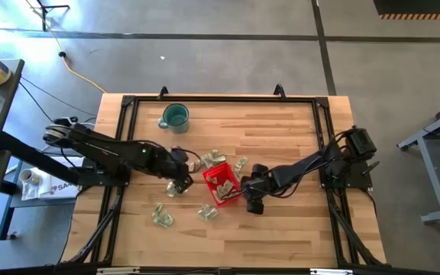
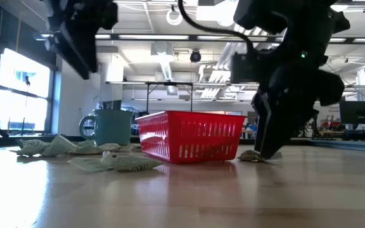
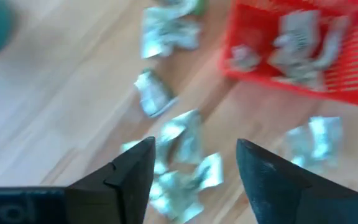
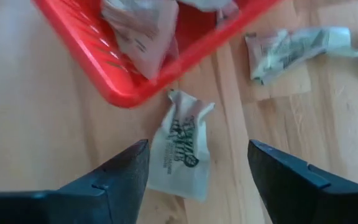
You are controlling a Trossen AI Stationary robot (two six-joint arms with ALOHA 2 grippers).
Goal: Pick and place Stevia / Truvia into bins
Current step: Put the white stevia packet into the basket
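Note:
The red bin (image 1: 221, 184) stands mid-table and holds a few sachets (image 4: 143, 31). More pale green and white sachets lie flat around it (image 1: 163, 216) (image 1: 207, 212) (image 1: 214, 158). My right gripper (image 4: 197, 163) is open and low at the table on the bin's near right side (image 2: 268, 147). Its fingers stand on either side of one sachet (image 4: 182, 149) that lies just outside the bin wall (image 4: 135, 93). My left gripper (image 3: 194, 167) is open and raised left of the bin (image 1: 179, 183), above a cluster of sachets (image 3: 185, 146).
A teal-green mug (image 1: 174, 116) stands toward the far left of the table, behind the bin in the low view (image 2: 111, 126). Black rails (image 1: 220, 98) frame the wooden top. Bare wood lies along the near edge and the far right.

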